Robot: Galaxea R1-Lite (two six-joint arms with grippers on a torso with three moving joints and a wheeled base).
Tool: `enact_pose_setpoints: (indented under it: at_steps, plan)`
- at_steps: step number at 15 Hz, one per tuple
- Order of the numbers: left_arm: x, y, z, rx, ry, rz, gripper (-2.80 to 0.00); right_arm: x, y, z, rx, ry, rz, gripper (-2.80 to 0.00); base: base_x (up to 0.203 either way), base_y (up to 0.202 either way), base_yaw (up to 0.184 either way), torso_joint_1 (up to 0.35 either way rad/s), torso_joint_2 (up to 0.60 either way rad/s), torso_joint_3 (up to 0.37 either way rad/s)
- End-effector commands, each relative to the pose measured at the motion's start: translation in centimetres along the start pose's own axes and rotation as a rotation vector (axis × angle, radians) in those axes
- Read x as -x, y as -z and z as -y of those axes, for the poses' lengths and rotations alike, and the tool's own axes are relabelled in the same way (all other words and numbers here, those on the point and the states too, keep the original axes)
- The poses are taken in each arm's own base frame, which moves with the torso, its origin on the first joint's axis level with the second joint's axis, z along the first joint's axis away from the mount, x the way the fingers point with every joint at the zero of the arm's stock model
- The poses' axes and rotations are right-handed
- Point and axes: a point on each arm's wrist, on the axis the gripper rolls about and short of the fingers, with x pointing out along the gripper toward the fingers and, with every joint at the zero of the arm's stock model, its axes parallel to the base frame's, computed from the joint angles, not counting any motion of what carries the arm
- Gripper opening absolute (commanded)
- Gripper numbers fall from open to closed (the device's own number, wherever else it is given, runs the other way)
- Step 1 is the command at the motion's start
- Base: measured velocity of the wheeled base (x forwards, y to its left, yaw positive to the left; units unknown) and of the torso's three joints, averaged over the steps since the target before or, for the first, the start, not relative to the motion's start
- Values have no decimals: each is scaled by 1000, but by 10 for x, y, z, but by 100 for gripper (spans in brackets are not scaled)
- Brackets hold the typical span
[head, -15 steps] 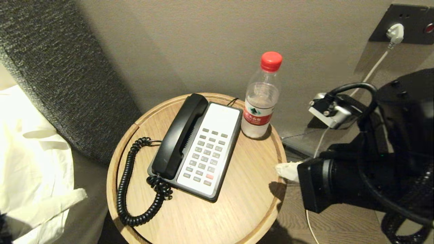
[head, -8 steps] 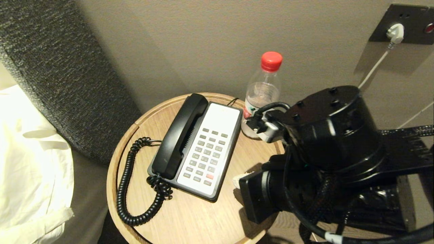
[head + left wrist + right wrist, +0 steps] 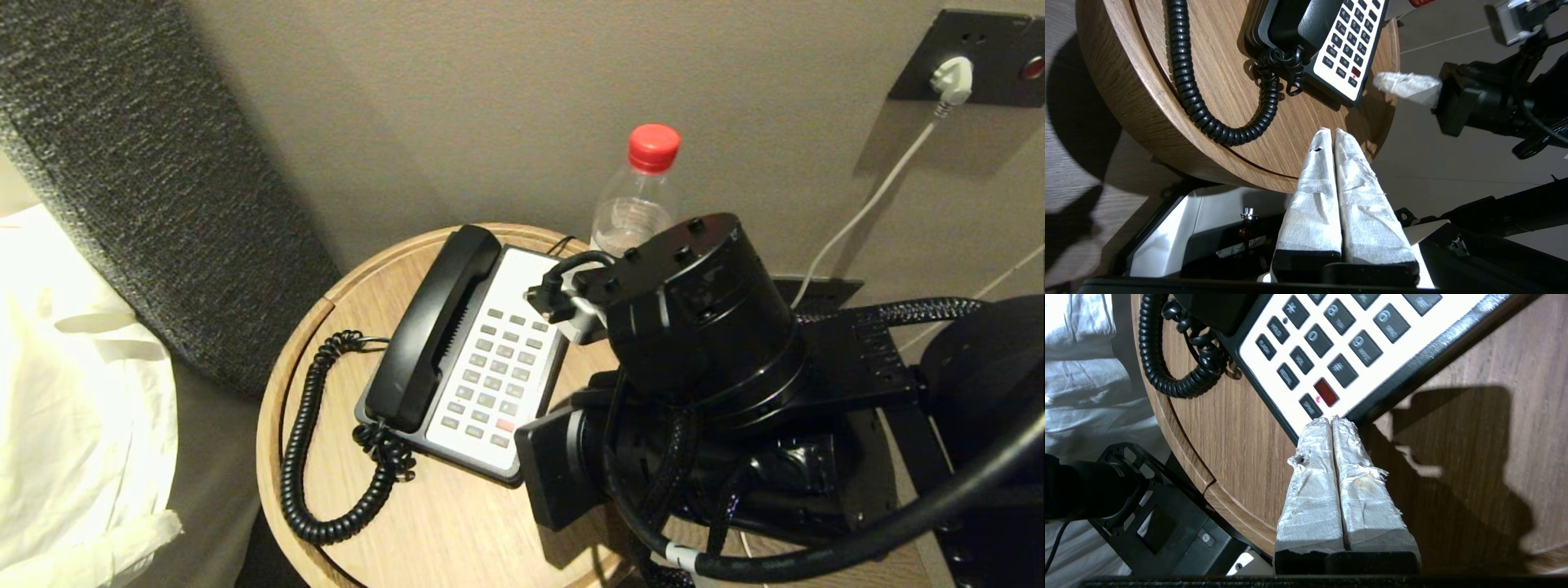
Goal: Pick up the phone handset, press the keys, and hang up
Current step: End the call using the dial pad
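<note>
**Handset on its cradle as the right arm is closing on the keypad**

The handset (image 3: 433, 327) is lying in its cradle along the left side of the phone (image 3: 498, 371), on the round table (image 3: 457, 531), with its cord (image 3: 306, 457) looping over the wood to the phone's left. Nothing is lifting it, so the pick-up looks not yet done; pressing keys and hanging up also appear to be waiting.

The right gripper (image 3: 1332, 421) is hanging over the table at the phone's near right corner, fingers pressed together and holding nothing, tips just beside the red key (image 3: 1325, 392). That pose seems to be suiting a key press more than a grasp. The left gripper (image 3: 1329, 132) is sitting off the table's left side, by the white bedding, also pinched together and empty, short of the phone.

Key legends are reading in the right wrist view: 0, 6, 8, 9, * and #, plus HOLD, FLASH, VOL and REDIAL. A bottle (image 3: 641, 188) with a red cap is standing behind the right arm; its label is hidden.
</note>
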Motion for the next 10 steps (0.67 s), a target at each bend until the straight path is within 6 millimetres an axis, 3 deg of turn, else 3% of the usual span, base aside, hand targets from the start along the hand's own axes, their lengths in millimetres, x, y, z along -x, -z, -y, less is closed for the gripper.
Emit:
enact_pose_setpoints:
  at_steps: [1, 10]
  plan:
    - [0, 0, 0, 5, -2, -2, -280, -4, 0, -2, 0, 1, -3, -280, 0, 0, 0, 0, 0, 0]
    - [-2, 5, -4, 7, -10, -19, -280, -13, -2, -14, 11, -21, -4, -280, 0, 0, 0, 0, 0, 0]
